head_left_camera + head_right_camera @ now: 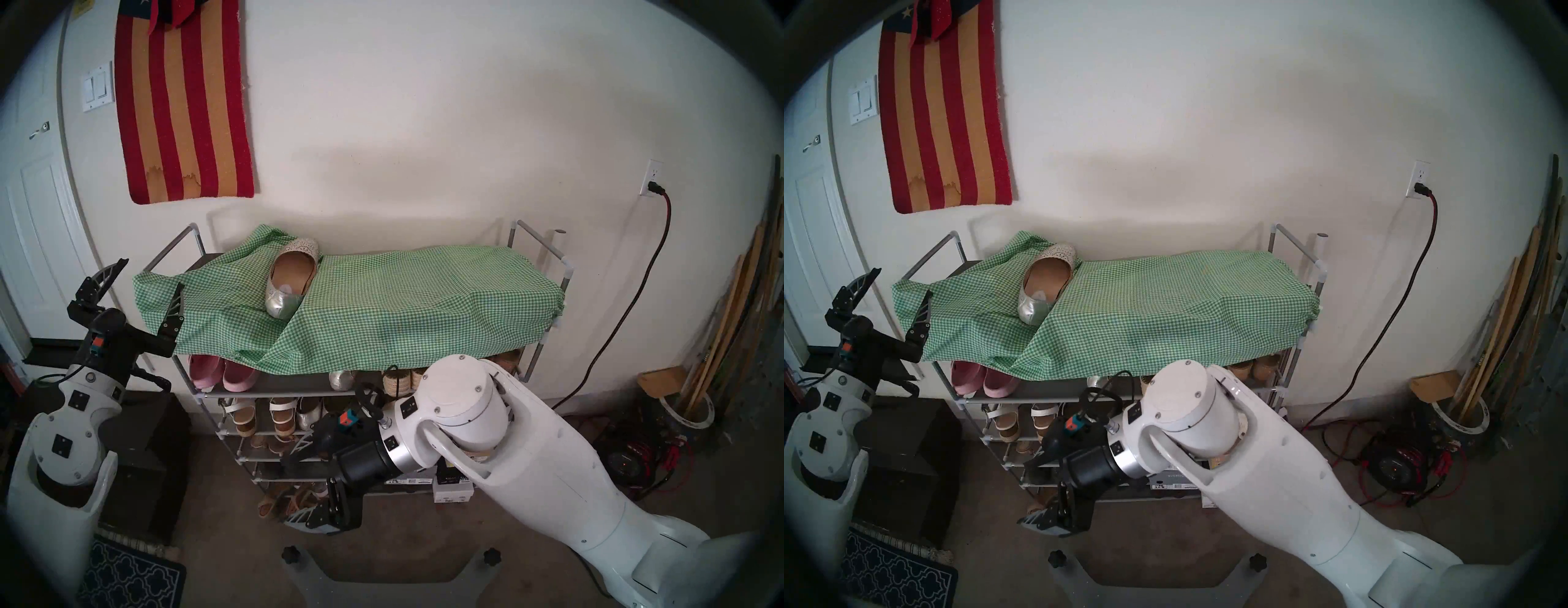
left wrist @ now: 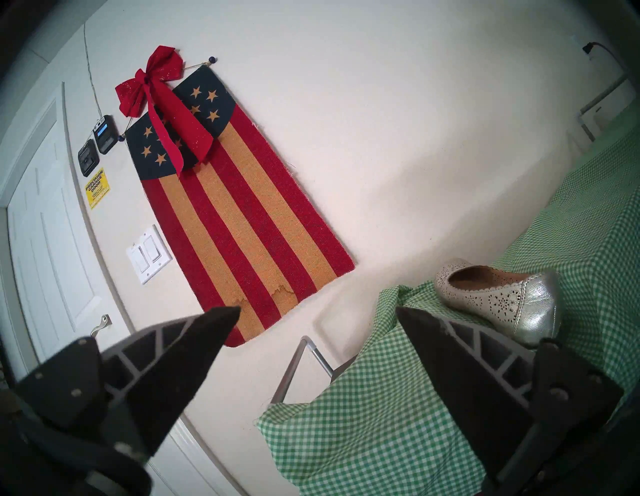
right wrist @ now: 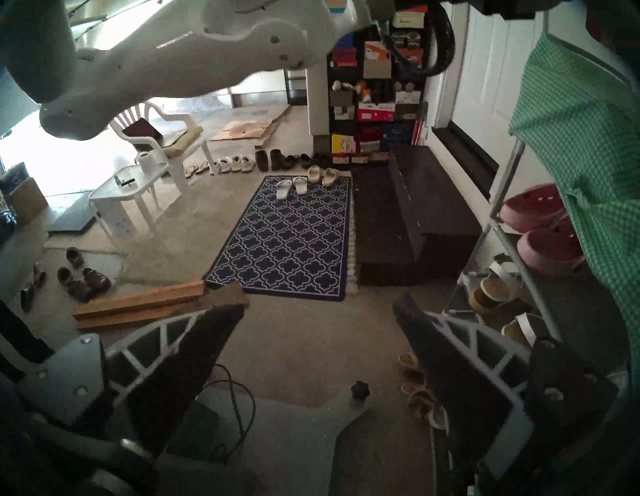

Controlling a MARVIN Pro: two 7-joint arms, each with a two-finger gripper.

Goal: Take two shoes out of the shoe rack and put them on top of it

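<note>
1. Looking through the head's left eye, I see the shoe rack point(image 1: 529, 356) at centre frame, its top tier draped with a green checked cloth point(image 1: 403, 305). One silver shoe point(image 1: 292, 282) with a punched upper lies on that cloth toward the left, toe to the wall and heel toward me. My left gripper point(image 1: 146, 286) hangs at the rack's left end with its fingers spread wide and nothing between them. My right gripper point(image 1: 303, 488) sits low at centre frame in front of the lower shelves; its fingers stand apart and empty. Pink slip-ons point(image 1: 222, 371) sit on the tier under the cloth.

2. The head's right eye gives me nearly the same: the shoe point(image 1: 1046, 288) on the cloth point(image 1: 1166, 310), the left gripper point(image 1: 896, 293) released beside the rack's point(image 1: 1291, 361) left end, and the right gripper point(image 1: 1043, 486) down by the lower tiers.

3. From the left wrist, both fingers fill the bottom corners, wide apart around empty air. The shoe point(image 2: 498, 299) rests at right of centre on the cloth point(image 2: 381, 415), and a striped flag hanging point(image 2: 242, 221) sits on the wall at upper left.

4. From the right wrist, the fingers are parted and hold nothing. The rack point(image 3: 502, 194) runs down the right edge with the pink slip-ons point(image 3: 540, 225) on it; a blue patterned rug point(image 3: 287, 242) lies mid-frame. I cannot make out the second silver shoe in this view.
</note>
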